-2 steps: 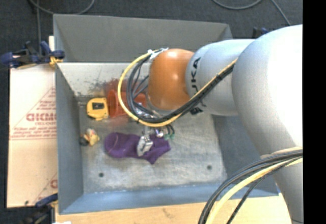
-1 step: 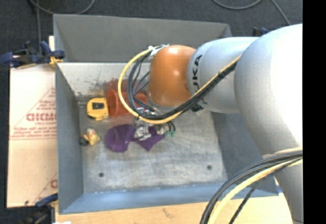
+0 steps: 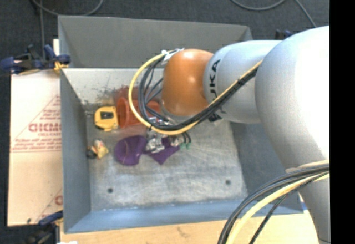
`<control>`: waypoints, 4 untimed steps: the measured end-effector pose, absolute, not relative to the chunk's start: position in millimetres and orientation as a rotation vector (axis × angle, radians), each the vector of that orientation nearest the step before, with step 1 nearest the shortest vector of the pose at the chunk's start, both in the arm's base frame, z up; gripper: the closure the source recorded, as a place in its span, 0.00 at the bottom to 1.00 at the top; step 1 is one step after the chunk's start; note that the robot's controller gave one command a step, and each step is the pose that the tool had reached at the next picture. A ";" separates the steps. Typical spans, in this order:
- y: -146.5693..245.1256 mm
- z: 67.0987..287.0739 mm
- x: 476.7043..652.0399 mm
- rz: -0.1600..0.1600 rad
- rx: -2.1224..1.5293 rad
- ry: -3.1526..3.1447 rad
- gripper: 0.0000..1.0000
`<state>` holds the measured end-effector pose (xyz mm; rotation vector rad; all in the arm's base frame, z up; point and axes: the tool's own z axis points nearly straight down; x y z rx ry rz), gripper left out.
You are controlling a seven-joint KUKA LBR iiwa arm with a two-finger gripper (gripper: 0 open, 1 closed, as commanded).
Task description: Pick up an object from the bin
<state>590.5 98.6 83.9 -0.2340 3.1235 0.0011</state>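
Observation:
My gripper [image 3: 157,142] is low in the middle of the bin, its metal tip showing just under the orange wrist cover. It sits right at the edge of a purple scoop-like thing [image 3: 131,150] with a round bowl on the left and a flatter purple part [image 3: 165,153] on the right. An orange-red thing [image 3: 126,111] lies just behind, partly hidden by the cables. A yellow tape measure [image 3: 105,117] lies to its left.
A small yellow and white toy [image 3: 99,150] lies near the bin's left wall. The arm and its orange cover hide the back middle of the bin. Bare grey floor stretches across the front and right.

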 end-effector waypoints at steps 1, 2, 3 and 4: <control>98.3 88.9 589.0 0.000 -0.234 3.130 1.00; 98.2 101.5 588.6 0.000 -0.235 3.131 1.00; 98.1 113.2 589.0 -0.001 -0.234 3.131 1.00; 98.0 126.2 590.1 0.000 -0.233 3.127 1.00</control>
